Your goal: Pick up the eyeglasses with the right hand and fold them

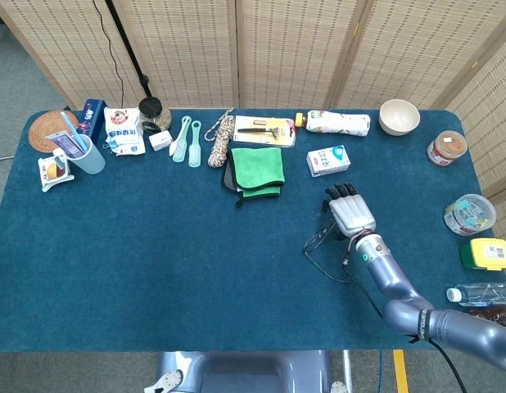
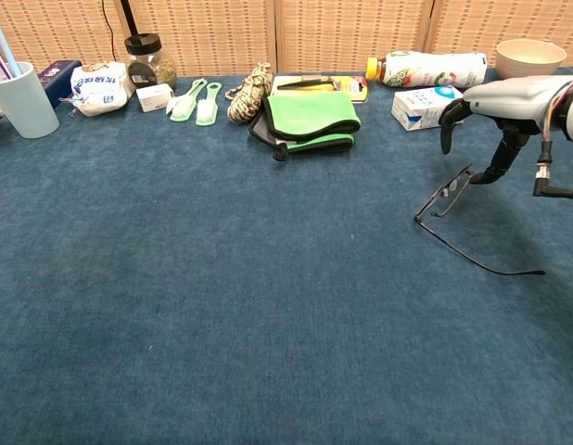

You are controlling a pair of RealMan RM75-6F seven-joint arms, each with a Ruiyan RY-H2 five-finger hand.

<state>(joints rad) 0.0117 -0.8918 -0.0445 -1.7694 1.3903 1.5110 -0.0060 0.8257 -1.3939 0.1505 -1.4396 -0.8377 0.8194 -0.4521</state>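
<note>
A dark blue felt-like tabletop (image 1: 155, 246) is standing before woven cane screens (image 1: 294, 49). The right robot hand (image 1: 352, 214) is hovering palm-down at the tabletop's 3 o'clock, fingers spread and curled downward; whether a fingertip is touching the glasses (image 2: 453, 213) cannot be told. The glasses, thin dark wire, are lying unfolded at the hand's 8 o'clock, one temple trailing toward 5 o'clock. The left robot hand is showing in neither view. A folded green cloth (image 1: 257, 168) is lying at 12 o'clock.
</note>
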